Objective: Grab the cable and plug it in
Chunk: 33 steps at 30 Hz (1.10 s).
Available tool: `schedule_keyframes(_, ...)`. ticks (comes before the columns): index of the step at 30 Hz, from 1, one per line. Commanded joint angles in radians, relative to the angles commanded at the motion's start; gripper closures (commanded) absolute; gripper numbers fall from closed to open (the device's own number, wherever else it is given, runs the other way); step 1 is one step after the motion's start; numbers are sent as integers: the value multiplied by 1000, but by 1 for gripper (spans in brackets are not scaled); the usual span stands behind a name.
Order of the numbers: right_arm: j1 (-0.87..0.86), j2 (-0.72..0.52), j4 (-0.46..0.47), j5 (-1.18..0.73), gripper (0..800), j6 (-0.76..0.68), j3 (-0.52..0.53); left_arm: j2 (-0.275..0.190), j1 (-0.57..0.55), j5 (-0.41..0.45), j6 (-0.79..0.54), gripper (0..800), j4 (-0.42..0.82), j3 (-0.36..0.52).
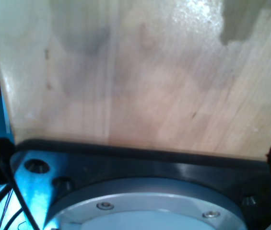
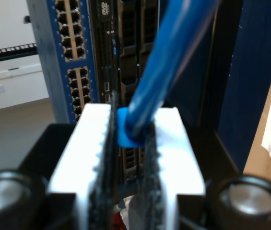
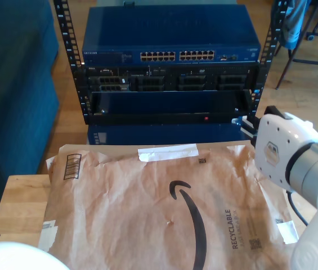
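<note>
One blue cable (image 2: 166,62) is pinched between the two white, black-padded fingers (image 2: 89,158) of my second gripper (image 2: 128,143). The jaws are pressed in on the cable's blue boot, which sits at the finger ends, and the cable itself rises away from the boot up past the camera. Beyond the fingertips stands a blue network switch (image 2: 73,57) with rows of ports, and beside it dark server fronts (image 2: 130,43).

In the exterior view the same switch (image 3: 170,36) sits on top in a black rack (image 3: 68,67), with the servers (image 3: 173,80) below it. A white arm (image 3: 294,163) stands at the exterior view's right, next to a brown paper mailer (image 3: 164,208) lying on a wooden table (image 3: 21,208).

My first gripper's camera looks onto a pale wooden surface (image 1: 135,76) and a round metal flange (image 1: 145,206); I cannot tell how its jaws stand.
</note>
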State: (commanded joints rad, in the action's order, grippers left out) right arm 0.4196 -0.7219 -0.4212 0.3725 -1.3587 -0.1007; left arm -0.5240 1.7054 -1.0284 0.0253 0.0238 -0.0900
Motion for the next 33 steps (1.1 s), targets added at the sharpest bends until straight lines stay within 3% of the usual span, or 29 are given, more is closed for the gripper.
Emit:
schedule_keyframes(14,32,51,-3,216,800,-83,-2,0,0,0,0,0,0,0)
schedule_keyframes(27,101,350,0,582,800,-180,-8,0,0,0,0,0,0,0)
schedule_keyframes(33,130,482,-2,628,800,-183,-58,0,0,0,0,0,0,0)
